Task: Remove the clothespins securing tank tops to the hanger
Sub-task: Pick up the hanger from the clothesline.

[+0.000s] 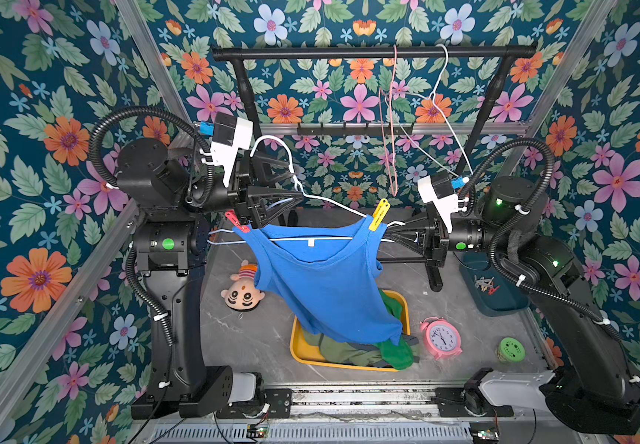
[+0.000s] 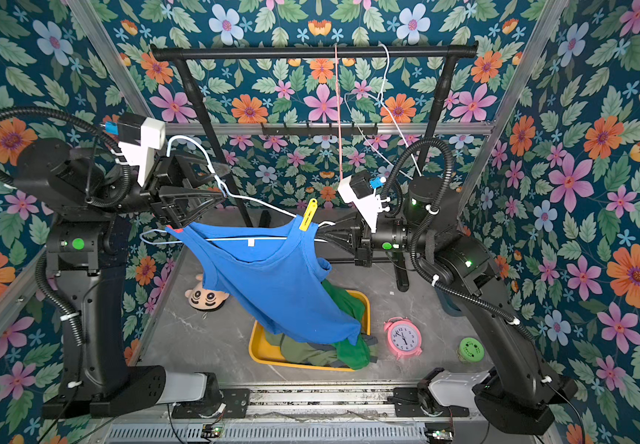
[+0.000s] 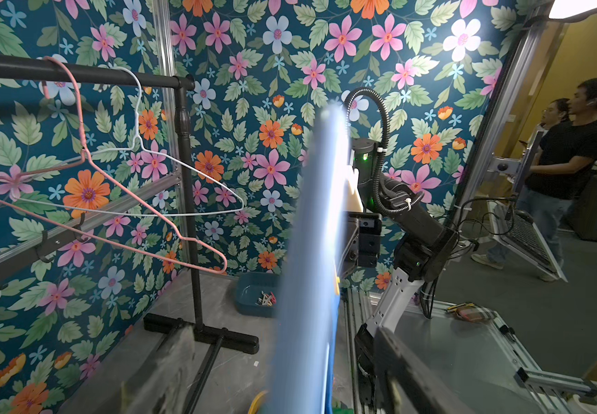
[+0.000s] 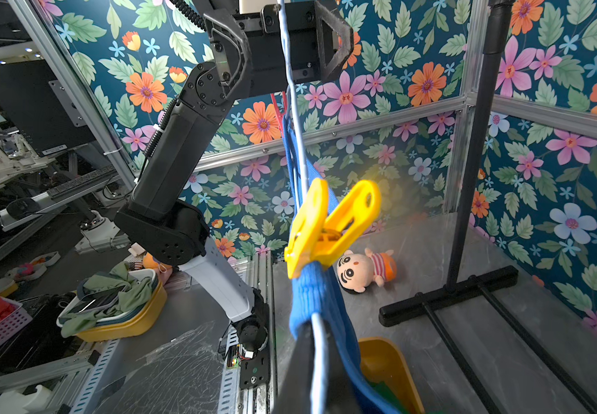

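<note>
My R jaws clamped on hanger (image 1: 336,207) end by yellow clothespin (image 1: 379,214); L jaws apart, red clothespin (image 1: 237,222) just beside.

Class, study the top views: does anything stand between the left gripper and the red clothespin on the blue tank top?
No separate object. But the left gripper is open around the hanger neck, and the red clothespin sits beside its lower finger, not ahead of the jaws, so it probably must back off the wire first.

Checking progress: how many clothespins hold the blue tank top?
2: red clothespin on the strap by the left arm; yellow clothespin on the other strap; none apparently hidden.
</note>
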